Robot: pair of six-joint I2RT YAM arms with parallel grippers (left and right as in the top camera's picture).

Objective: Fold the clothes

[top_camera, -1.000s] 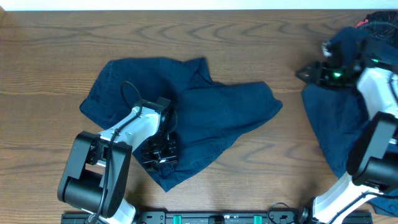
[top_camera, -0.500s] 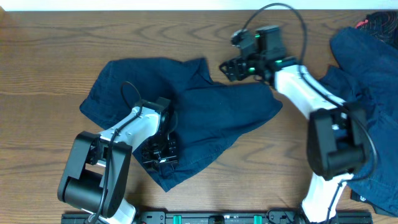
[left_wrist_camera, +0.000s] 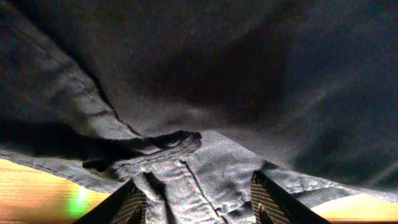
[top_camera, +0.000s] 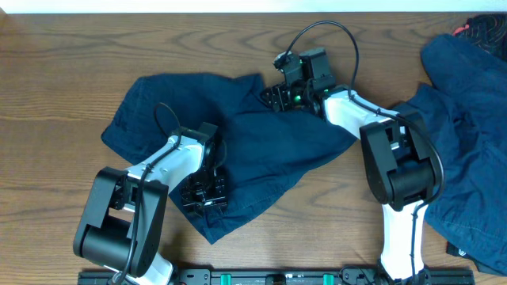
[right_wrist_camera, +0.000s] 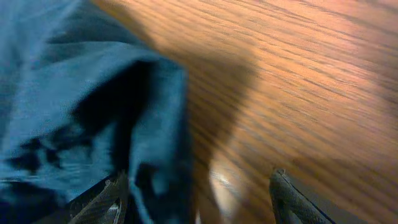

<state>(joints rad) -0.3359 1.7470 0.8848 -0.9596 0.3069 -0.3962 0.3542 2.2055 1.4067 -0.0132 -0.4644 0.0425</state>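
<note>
Dark navy shorts (top_camera: pixel 277 146) lie spread and rumpled on the wooden table (top_camera: pixel 63 79), left of centre. My left gripper (top_camera: pixel 202 194) rests on their lower left part. In the left wrist view its jaws (left_wrist_camera: pixel 196 186) stand open astride a seamed fold of the cloth (left_wrist_camera: pixel 205 168), which fills the gap. My right gripper (top_camera: pixel 272 96) is at the shorts' top edge, near the notch between the two legs. In the blurred right wrist view it (right_wrist_camera: pixel 198 186) is open: the blue cloth edge (right_wrist_camera: pixel 93 106) lies by its left finger, and bare wood shows between the fingers.
A second heap of navy clothes (top_camera: pixel 467 119) covers the table's right side, partly under the right arm's base. Dark and red cables (top_camera: pixel 479 28) sit at the far right corner. The far table edge meets a white wall.
The right arm has swung from the heap on the right across to the top edge of the shorts. The heap now lies uncovered. The left arm has not moved.
</note>
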